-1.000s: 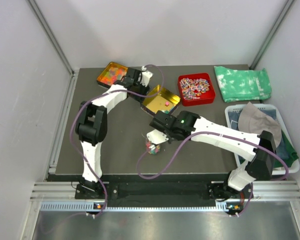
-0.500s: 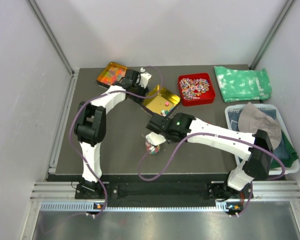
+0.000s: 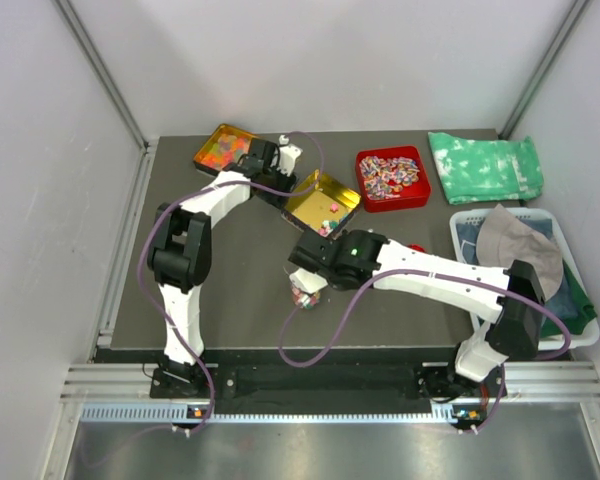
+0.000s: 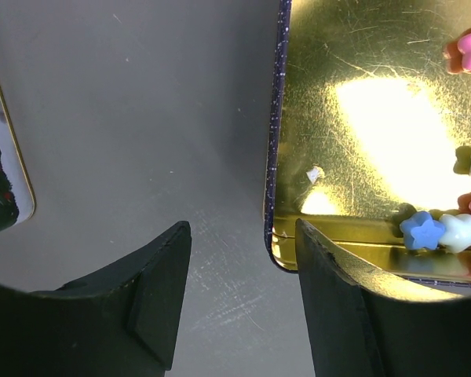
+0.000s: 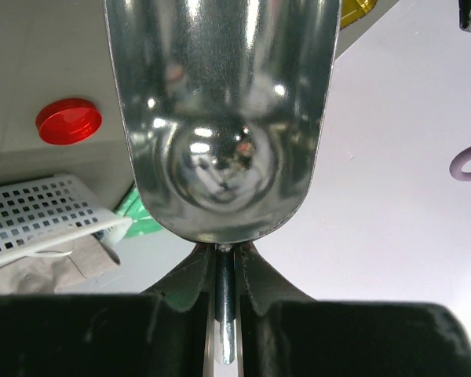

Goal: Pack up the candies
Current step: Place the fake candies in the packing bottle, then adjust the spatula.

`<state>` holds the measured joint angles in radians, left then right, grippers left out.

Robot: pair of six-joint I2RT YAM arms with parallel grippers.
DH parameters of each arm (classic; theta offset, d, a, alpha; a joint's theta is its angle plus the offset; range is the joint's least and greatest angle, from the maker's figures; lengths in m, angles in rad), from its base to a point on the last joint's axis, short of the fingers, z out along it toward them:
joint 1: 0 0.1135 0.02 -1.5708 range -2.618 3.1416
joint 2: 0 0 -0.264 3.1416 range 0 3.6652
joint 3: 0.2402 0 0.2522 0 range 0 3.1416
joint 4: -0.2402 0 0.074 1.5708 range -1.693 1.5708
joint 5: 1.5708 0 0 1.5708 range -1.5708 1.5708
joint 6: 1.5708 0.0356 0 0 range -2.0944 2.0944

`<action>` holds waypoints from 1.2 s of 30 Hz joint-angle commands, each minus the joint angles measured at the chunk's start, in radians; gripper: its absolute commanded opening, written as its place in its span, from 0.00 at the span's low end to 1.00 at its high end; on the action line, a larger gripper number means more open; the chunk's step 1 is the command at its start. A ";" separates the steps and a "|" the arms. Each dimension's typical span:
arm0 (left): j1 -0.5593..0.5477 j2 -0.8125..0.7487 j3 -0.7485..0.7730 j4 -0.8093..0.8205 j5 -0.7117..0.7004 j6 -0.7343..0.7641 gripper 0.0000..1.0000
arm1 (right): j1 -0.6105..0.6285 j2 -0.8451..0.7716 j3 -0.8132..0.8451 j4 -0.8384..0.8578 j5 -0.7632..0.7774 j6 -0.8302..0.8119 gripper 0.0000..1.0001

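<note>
Your left arm (image 3: 185, 260) reaches far over the desk (image 3: 230, 290), and your left hand (image 4: 242, 228) hangs with its fingers apart, straddling one corner of the gold tin (image 3: 315, 190). Your right arm (image 3: 440, 280) stretches well above the desk toward the tin's near side. There your right hand (image 5: 224, 263) is clamped on a metal scoop's (image 5: 220, 118) handle.

A dark matte table (image 3: 238, 300) stands enclosed by plain white walls (image 3: 330, 60), with aluminium posts (image 3: 102, 75) running up the rear corners. Light is even and diffuse. A slotted metal rail (image 3: 320, 408) and a brushed steel sheet (image 3: 320, 450) line the near edge.
</note>
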<state>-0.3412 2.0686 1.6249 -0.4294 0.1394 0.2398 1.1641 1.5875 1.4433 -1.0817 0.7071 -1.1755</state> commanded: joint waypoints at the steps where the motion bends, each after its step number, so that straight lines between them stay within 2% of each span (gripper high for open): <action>1: 0.005 -0.080 -0.003 0.034 0.031 -0.010 0.61 | 0.005 0.002 0.118 -0.021 -0.010 0.026 0.00; 4: 0.008 -0.105 0.000 0.031 0.069 -0.014 0.63 | -0.059 0.026 0.235 -0.121 -0.119 0.135 0.00; 7: 0.011 -0.140 0.004 0.017 0.142 -0.014 0.71 | -0.162 0.031 0.299 -0.153 -0.245 0.224 0.00; 9: 0.010 -0.172 0.006 0.011 0.189 -0.017 0.77 | -0.222 0.011 0.287 -0.136 -0.337 0.264 0.00; 10: 0.010 -0.180 0.004 0.001 0.245 -0.014 0.84 | -0.280 0.005 0.279 -0.126 -0.365 0.275 0.00; 12: 0.010 -0.208 0.003 -0.005 0.297 -0.014 0.91 | -0.334 -0.010 0.264 -0.106 -0.456 0.309 0.00; 15: 0.011 -0.226 0.007 -0.040 0.405 -0.007 0.99 | -0.420 -0.041 0.194 -0.028 -0.491 0.321 0.00; 20: 0.013 -0.211 0.075 -0.175 0.687 0.049 0.99 | -0.460 -0.087 0.050 0.138 -0.469 0.344 0.00; 27: 0.013 -0.140 0.173 -0.348 0.946 0.070 0.97 | -0.458 -0.158 -0.101 0.423 -0.410 0.369 0.00; 32: 0.014 -0.038 0.285 -0.450 1.060 0.079 0.90 | -0.458 -0.182 -0.172 0.580 -0.347 0.369 0.00; 36: 0.011 -0.013 0.288 -0.408 1.054 0.023 0.89 | -0.445 -0.196 -0.179 0.602 -0.331 0.369 0.00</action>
<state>-0.3336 2.0323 1.8790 -0.8093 1.1019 0.2855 0.7063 1.4490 1.2671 -0.6163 0.3374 -0.8265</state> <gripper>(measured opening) 0.894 0.066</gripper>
